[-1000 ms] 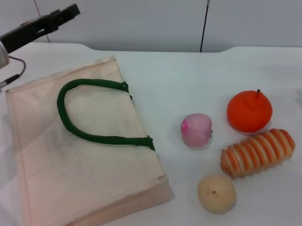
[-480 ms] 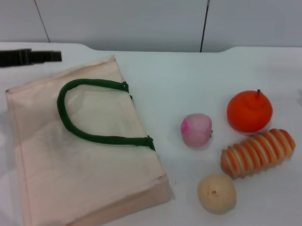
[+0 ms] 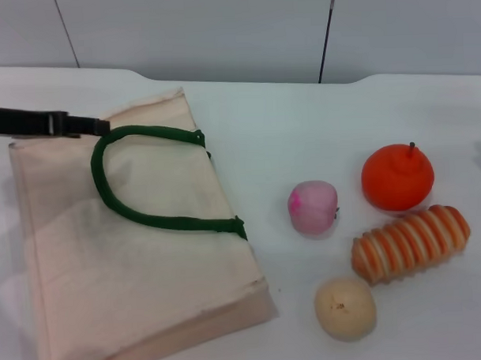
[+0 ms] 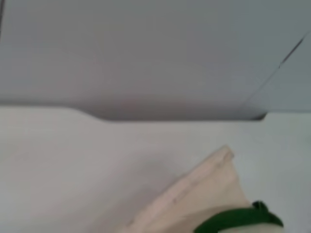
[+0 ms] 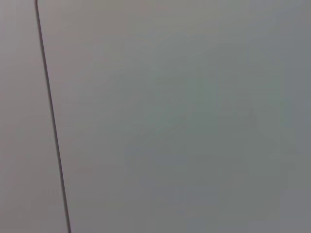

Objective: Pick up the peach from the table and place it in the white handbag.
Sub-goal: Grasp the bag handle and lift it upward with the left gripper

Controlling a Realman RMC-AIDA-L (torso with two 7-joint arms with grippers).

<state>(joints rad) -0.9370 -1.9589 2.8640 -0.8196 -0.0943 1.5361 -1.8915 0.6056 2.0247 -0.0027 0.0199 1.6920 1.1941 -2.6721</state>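
Note:
The peach (image 3: 312, 207), pale pink with a magenta blush, lies on the white table right of the white handbag (image 3: 132, 255). The bag lies flat with its dark green handle (image 3: 146, 179) looped on top. It also shows in the left wrist view (image 4: 204, 194), along with a bit of the handle (image 4: 238, 222). My left gripper (image 3: 100, 126) reaches in from the left edge, low over the bag's far left part, its tip beside the handle's far left bend. It is far from the peach. The right gripper is out of view.
An orange fruit with a stem (image 3: 397, 177) lies right of the peach. An orange-and-cream striped oblong object (image 3: 411, 243) lies in front of it. A beige round fruit (image 3: 344, 307) lies at the front. A grey wall stands behind the table.
My left gripper has come down from high at the far left and moved toward the front, now low over the bag's far edge by the handle. The fruits and the bag have not moved.

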